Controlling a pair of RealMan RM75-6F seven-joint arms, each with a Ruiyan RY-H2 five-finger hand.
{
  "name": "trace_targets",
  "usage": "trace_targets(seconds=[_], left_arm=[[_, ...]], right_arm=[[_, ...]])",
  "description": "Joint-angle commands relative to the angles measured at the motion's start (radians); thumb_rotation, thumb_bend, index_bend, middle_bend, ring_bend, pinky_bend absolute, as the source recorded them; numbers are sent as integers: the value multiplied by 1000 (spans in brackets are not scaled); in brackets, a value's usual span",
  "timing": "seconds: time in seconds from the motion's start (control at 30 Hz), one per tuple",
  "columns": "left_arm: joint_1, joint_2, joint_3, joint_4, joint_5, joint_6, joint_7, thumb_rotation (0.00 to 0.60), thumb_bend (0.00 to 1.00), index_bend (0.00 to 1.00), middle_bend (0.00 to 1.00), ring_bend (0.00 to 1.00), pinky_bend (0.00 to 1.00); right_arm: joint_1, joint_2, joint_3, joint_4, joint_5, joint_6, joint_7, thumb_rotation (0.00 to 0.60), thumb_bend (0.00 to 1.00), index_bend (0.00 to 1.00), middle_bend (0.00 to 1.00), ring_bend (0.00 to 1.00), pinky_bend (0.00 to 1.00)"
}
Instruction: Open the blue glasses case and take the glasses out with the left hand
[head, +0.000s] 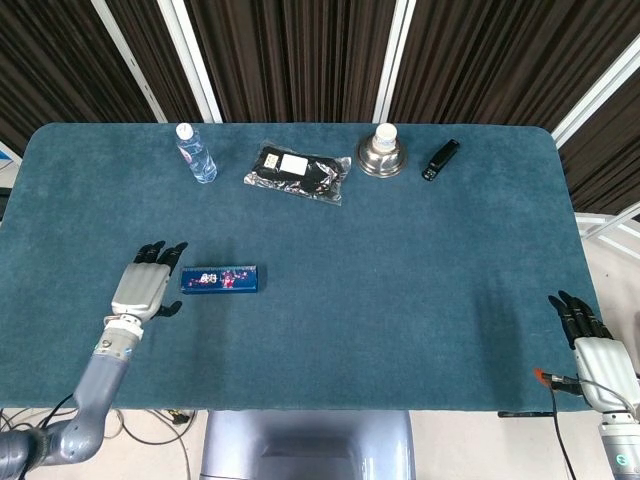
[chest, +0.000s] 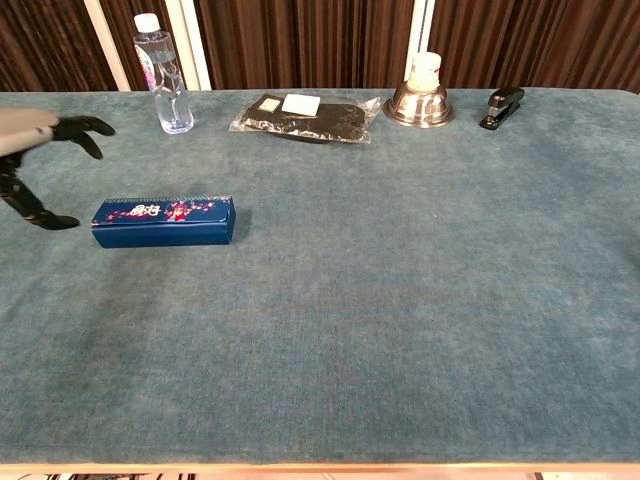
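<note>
Head view: blue glasses case (head: 219, 279) lies shut, flat on table (head: 400, 280), left-front area. Left hand (head: 145, 288) just beside case's left end, fingers spread, holding nothing, not touching. Right hand (head: 592, 345) at right-front table edge, fingers apart, idle.

Chest view: case lid down; left fingers and part of the palm show at frame edge. Step: approach. Next: get fingers onto lid seam, lift without pushing case away.

Table: we see a teal cloth-covered table (head: 400, 270) (rounded far corners).
Far wall: dark pleated curtain (head: 290, 60) with white bars (head: 190, 60).
</note>
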Motion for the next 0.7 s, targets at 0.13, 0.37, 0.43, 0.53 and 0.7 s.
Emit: trace_targets(seconds=[0.13, 0.37, 0.43, 0.53, 0.7], left_arm=[[-64, -54, -10, 46, -94, -24, 58, 600, 304, 28, 192, 5, 92], [-107, -94, -3, 83, -136, -34, 80, 600, 316, 31, 203, 6, 97], [-114, -102, -2, 88, -146, -35, 81, 600, 331, 32, 210, 6, 97], [-127, -113, 1, 100, -161, -32, 86, 600, 359, 32, 214, 6, 97], [-141, -125, 5, 113, -183, -29, 85, 600, 364, 32, 221, 6, 98]], right_arm=[[0, 0, 0, 1, 1, -1, 2, 600, 116, 0, 0, 0, 212], [-1, 1, 0, 0, 0, 1, 0, 600, 116, 0, 0, 0, 212], [-1, 0, 1, 1, 1, 0, 0, 600, 116, 0, 0, 0, 212], [0, 0, 1, 1, 3, -1, 1, 600, 116, 0, 0, 0, 212], [0, 1, 1, 0, 3, -1, 3, 600, 116, 0, 0, 0, 212]])
